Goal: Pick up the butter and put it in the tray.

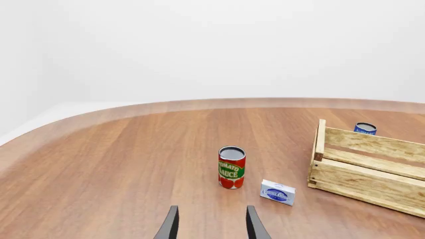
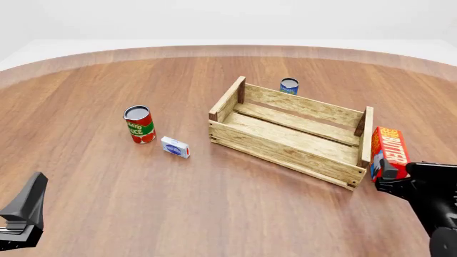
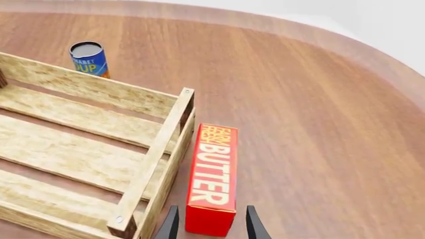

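Beside tray [image 2: 291, 140], red-orange butter [image 2: 390, 150], white lettering

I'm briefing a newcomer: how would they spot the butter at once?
Find the big wooden tray. Just outside its right end board lies the butter, between the right gripper's fingertips. It is the only long red-orange carton, lettered BUTTER.

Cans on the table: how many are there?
2. The tomato sauce can stands left of the crate, near the small white box. The blue can stands behind the crate. None seems hidden.
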`<act>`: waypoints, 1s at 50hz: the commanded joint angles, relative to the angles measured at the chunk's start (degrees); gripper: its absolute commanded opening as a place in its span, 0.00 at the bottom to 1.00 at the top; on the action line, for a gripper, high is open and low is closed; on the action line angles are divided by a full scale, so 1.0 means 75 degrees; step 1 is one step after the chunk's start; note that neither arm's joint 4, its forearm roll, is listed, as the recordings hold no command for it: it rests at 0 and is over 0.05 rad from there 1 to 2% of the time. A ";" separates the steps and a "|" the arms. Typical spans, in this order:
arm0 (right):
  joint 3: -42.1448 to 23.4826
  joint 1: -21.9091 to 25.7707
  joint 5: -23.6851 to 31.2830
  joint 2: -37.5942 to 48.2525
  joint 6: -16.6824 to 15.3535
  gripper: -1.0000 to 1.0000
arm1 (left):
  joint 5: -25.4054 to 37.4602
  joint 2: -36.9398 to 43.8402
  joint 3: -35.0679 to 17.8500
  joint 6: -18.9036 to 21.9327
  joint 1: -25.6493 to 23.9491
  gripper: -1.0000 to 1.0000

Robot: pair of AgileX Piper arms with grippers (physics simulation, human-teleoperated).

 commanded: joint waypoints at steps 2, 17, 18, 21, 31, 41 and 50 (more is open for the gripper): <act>-0.0102 -0.0017 -0.0007 0.0203 -0.0022 1.00 | 0.0000 0.0000 0.0000 0.0000 0.0000 1.00; -0.0231 -0.0009 -0.0009 0.0428 -0.0042 1.00 | 0.0000 0.0000 0.0000 0.0000 0.0000 1.00; -0.0238 -0.0009 -0.0009 0.0443 -0.0042 1.00 | 0.0000 0.0000 0.0000 0.0000 0.0000 1.00; -0.0263 -0.0022 -0.0010 0.0486 -0.0051 1.00 | 0.0000 0.0000 0.0000 0.0000 0.0000 1.00; -0.0338 -0.0028 -0.0012 0.0620 -0.0059 1.00 | 0.0000 0.0000 0.0000 0.0000 0.0000 1.00; -0.0381 -0.0047 -0.0014 0.0731 -0.0044 1.00 | 0.0000 0.0000 0.0000 0.0000 0.0000 1.00; -0.0437 -0.0045 -0.0017 0.0874 -0.0055 1.00 | 0.0000 0.0000 0.0000 0.0000 0.0000 1.00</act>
